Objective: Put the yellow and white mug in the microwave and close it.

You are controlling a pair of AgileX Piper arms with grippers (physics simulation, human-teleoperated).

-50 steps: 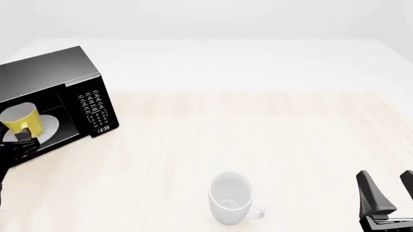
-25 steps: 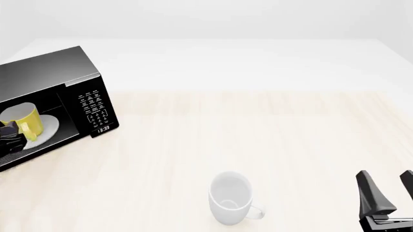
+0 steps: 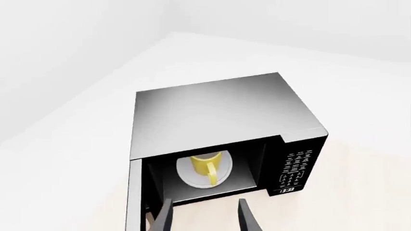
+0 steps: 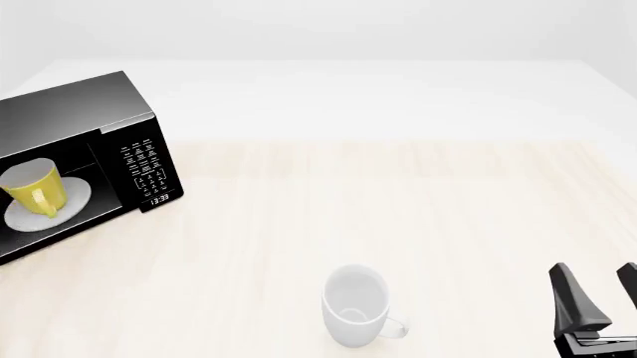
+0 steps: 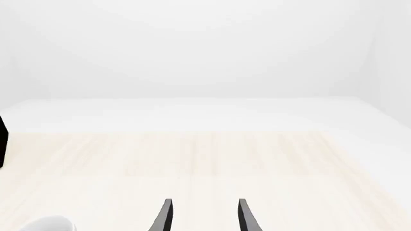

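Note:
The microwave [image 4: 80,112] stands at the table's far left with its door swung open. The yellow and white mug [image 4: 35,190] stands upright inside on the round white plate [image 4: 71,200], handle toward the front. In the left wrist view the mug [image 3: 207,166] sits in the open microwave [image 3: 212,110], and my left gripper [image 3: 204,202] hangs open and empty outside the opening, apart from the mug. The left gripper does not show in the front view. My right gripper [image 4: 594,270] stands open and empty near the front right edge.
A larger all-white mug [image 4: 356,304] stands at the front middle of the table, left of my right gripper; its rim [image 5: 48,224] peeks into the right wrist view. The open door's edge [image 3: 134,197] juts out beside the left gripper.
My left gripper has drawn back out of the microwave and left the front view, leaving the yellow mug on the plate. The right arm has not moved.

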